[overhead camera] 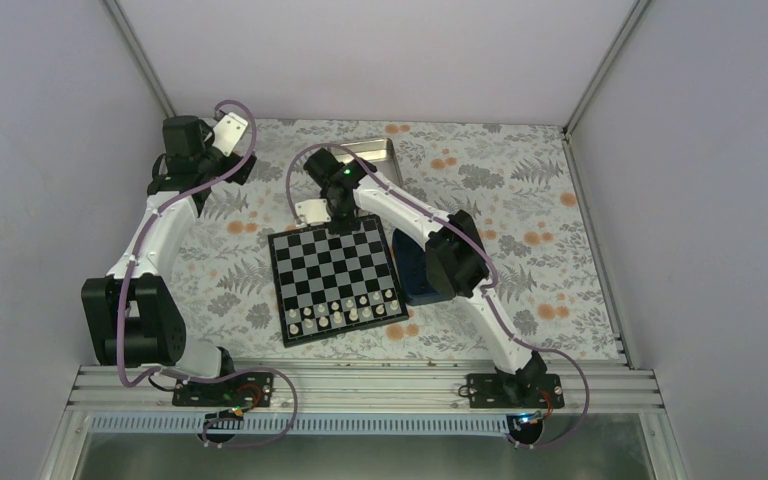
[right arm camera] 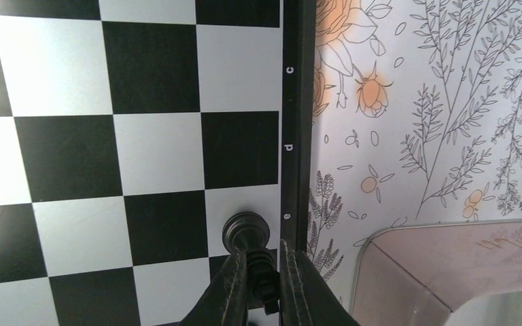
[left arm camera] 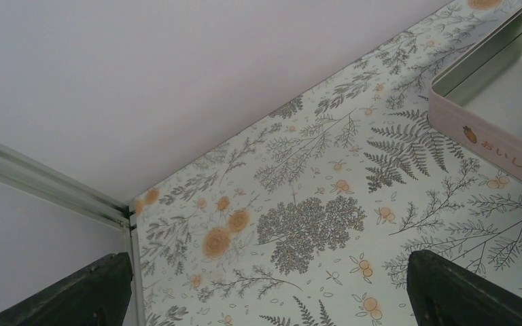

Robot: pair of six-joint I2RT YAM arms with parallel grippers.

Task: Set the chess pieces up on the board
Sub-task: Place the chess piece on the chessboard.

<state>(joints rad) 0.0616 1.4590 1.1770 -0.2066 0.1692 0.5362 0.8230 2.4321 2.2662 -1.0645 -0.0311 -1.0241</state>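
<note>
— Black and silver-grey checks, glossy and flat: that is the board (overhead camera: 335, 280), a small square with a thin black border, lying on a matte cloth (overhead camera: 520, 200) printed with grey ferns and orange blossoms.

— And what sits on it?

— Cream chessmen (overhead camera: 345, 312) fill the two rows nearest the arms. At the far edge the right gripper (right arm camera: 262, 285) has its dark, ridged fingers pinched on a black chess piece (right arm camera: 248, 234), a small turned thing with a round collar and a smooth sheen. It stands over a pale square just inside the border; I cannot tell whether its base touches.

— Any writing?

— Small white letters run along that border: c, d and e, with the piece level with the e.

— What about the containers?

— A shiny rectangular tin (left arm camera: 496, 102) with rounded corners lies just beyond the board's far edge. Its outer wall is pinkish, with a little orange fruit and the Japanese letters おいしい. The part of its inside that I can see is bare metal. A navy box (overhead camera: 415, 270) rests against the board's right side, mostly hidden under the right arm.

— And the other arm?

— The left gripper (left arm camera: 265, 292) hangs over the cloth near the back left corner, jaws spread wide.
</note>
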